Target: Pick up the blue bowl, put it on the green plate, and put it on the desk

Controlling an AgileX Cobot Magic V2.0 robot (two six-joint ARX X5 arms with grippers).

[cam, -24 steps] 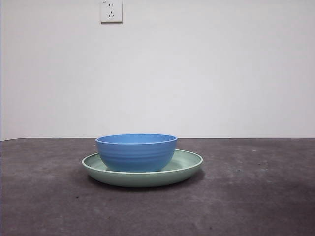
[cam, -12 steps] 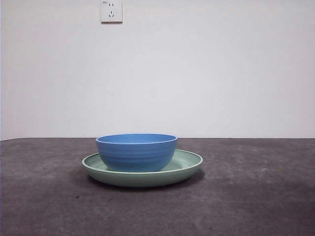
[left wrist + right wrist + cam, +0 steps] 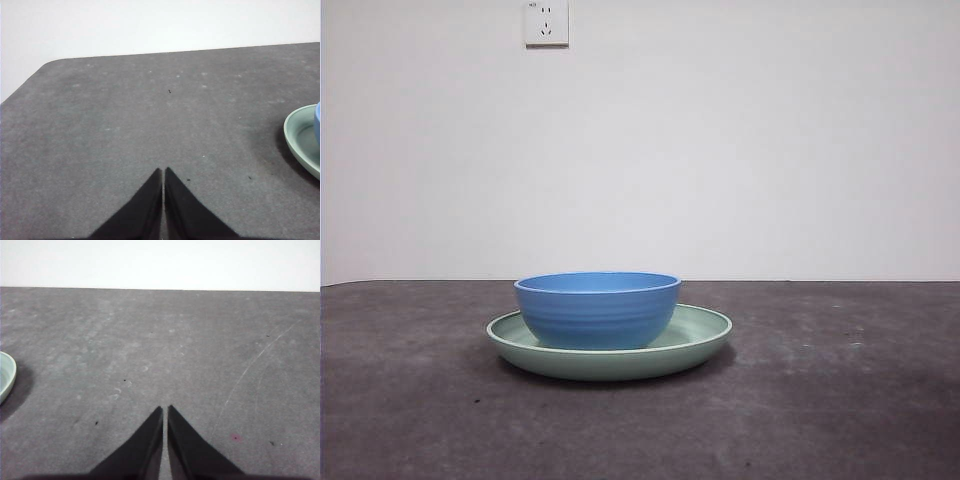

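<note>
The blue bowl (image 3: 597, 310) sits upright in the green plate (image 3: 705, 335) on the bare tabletop (image 3: 840, 400), below a wall socket (image 3: 546, 22); left gripper (image 3: 163, 172) and right gripper (image 3: 165, 410) wait apart, fingers closed, empty.

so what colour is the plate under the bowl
Pale mint green; the green plate shows best in the front view, with the blue bowl sitting on it.
</note>
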